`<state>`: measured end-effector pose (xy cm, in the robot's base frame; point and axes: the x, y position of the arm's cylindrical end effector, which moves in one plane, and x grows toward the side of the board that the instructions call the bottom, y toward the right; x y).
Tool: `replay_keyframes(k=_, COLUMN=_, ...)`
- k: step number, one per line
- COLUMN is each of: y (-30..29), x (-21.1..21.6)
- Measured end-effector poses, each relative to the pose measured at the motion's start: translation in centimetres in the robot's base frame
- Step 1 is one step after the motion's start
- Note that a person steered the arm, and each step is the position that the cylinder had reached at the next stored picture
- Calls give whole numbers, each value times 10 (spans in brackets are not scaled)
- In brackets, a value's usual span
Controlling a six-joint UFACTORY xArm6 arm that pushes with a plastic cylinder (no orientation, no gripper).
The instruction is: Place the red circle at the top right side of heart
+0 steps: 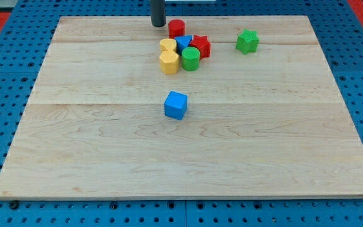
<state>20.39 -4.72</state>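
The red circle [177, 28] stands near the view's top centre, at the top of a tight cluster. My tip [159, 24] is just to its left, close to it; I cannot tell whether they touch. Below the red circle lie a yellow heart [167, 45], a blue block [183, 43] and a red star [200, 45]. Lower in the cluster are a yellow hexagon [169, 62] and a green circle [190, 58].
A green star [247, 41] sits apart to the view's right of the cluster. A blue cube [176, 104] stands alone near the board's middle. The wooden board [74, 145] lies on a blue perforated table.
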Motion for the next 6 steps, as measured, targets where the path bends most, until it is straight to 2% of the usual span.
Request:
replay_keyframes(k=1, y=36, x=-7)
replay_keyframes(k=3, y=32, x=40)
replay_keyframes(k=6, y=33, x=29)
